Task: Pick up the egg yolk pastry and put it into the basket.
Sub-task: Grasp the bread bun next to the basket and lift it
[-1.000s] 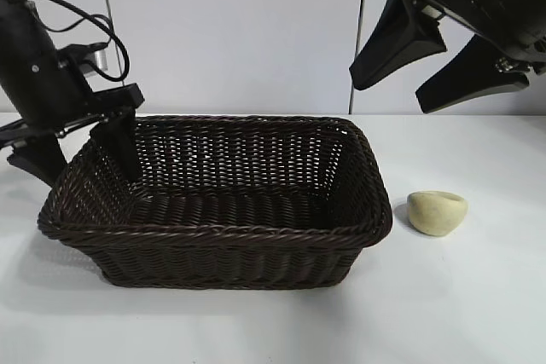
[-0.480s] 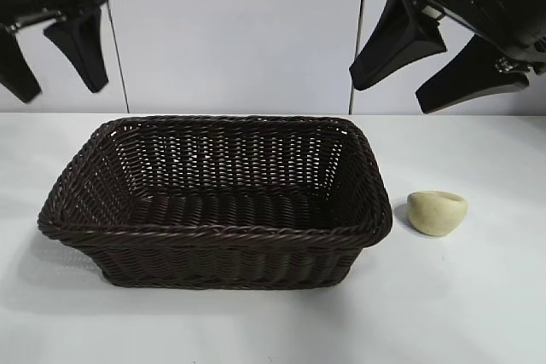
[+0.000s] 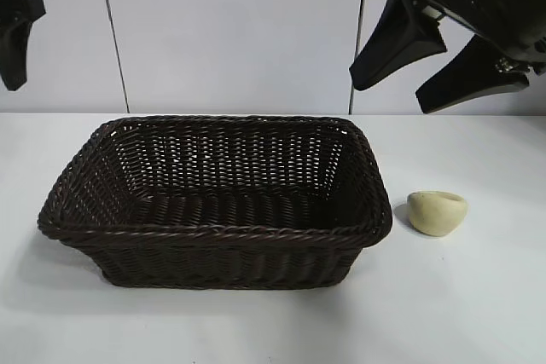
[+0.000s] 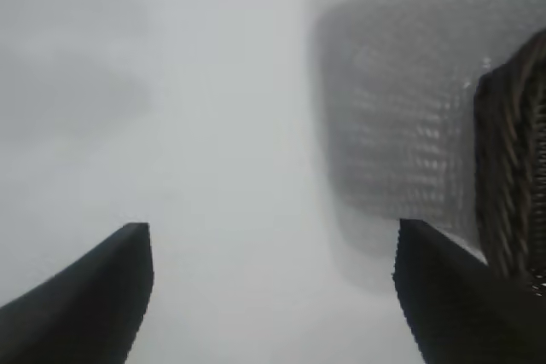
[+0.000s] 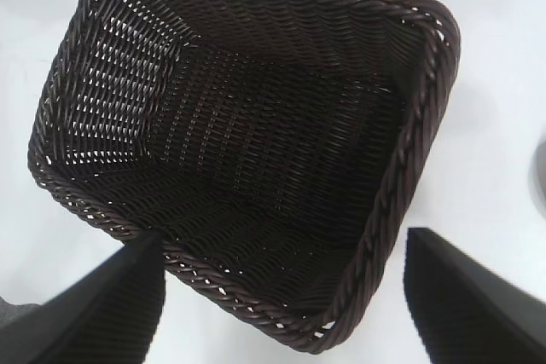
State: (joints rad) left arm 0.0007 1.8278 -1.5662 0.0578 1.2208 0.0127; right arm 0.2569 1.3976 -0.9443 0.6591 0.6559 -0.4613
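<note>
The egg yolk pastry (image 3: 437,212), a small pale cream bun, lies on the white table just right of the basket (image 3: 213,232), a short gap from its side. The dark woven basket stands mid-table with nothing inside it. My right gripper (image 3: 388,95) hangs open high above the basket's right end and the pastry, holding nothing; its wrist view looks down into the basket (image 5: 409,151) between its spread fingers (image 5: 111,313). My left gripper (image 4: 271,228) is open and empty, raised at the far upper left, with one finger (image 3: 13,40) showing at the exterior view's edge.
The white table (image 3: 478,296) stretches around the basket, with bare surface in front and to the right of the pastry. A pale panelled wall (image 3: 239,31) stands behind. Part of the basket's rim (image 4: 512,151) shows beside the left gripper's finger.
The left arm has lifted from beside the basket's left end up to the top left corner, nearly out of the exterior view. The right arm, basket and pastry have not moved.
</note>
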